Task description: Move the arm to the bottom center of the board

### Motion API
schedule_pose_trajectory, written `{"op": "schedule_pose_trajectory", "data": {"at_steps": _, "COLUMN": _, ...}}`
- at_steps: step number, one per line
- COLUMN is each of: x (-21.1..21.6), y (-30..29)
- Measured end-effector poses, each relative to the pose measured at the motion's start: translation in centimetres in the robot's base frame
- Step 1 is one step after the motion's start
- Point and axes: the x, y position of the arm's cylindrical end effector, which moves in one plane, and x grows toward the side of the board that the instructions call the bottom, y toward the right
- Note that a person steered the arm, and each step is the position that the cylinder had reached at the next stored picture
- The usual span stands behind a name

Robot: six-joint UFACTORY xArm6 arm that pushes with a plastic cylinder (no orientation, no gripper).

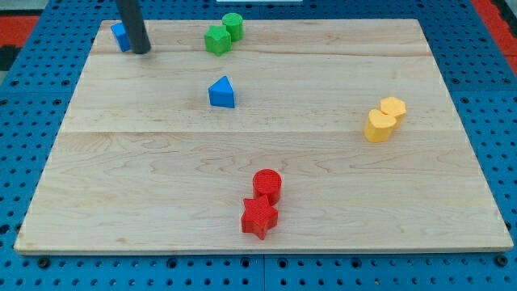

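Observation:
My tip [142, 51] rests on the wooden board [323, 186] near its top left corner. It stands just to the right of a blue block [120, 35], which the rod partly hides. A blue triangular block [221, 92] lies below and to the right of the tip. A red cylinder [267, 184] and a red star [259, 217] sit together at the bottom centre of the board, far from the tip.
A green star-like block [216, 39] and a green cylinder [233, 24] touch at the top centre. Two yellow blocks, one [379, 125] and another [393, 107], sit together at the right. A blue pegboard [477, 97] surrounds the board.

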Motion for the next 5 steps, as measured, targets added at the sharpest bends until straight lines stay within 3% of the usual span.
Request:
{"op": "schedule_pose_trajectory", "data": {"at_steps": 1, "x": 2.9, "y": 3.6}}
{"op": "schedule_pose_trajectory", "data": {"at_steps": 2, "x": 6.6, "y": 1.7}}
{"op": "schedule_pose_trajectory", "data": {"at_steps": 3, "x": 14.1, "y": 6.5}}
{"op": "schedule_pose_trajectory", "data": {"at_steps": 5, "x": 31.3, "y": 9.8}}
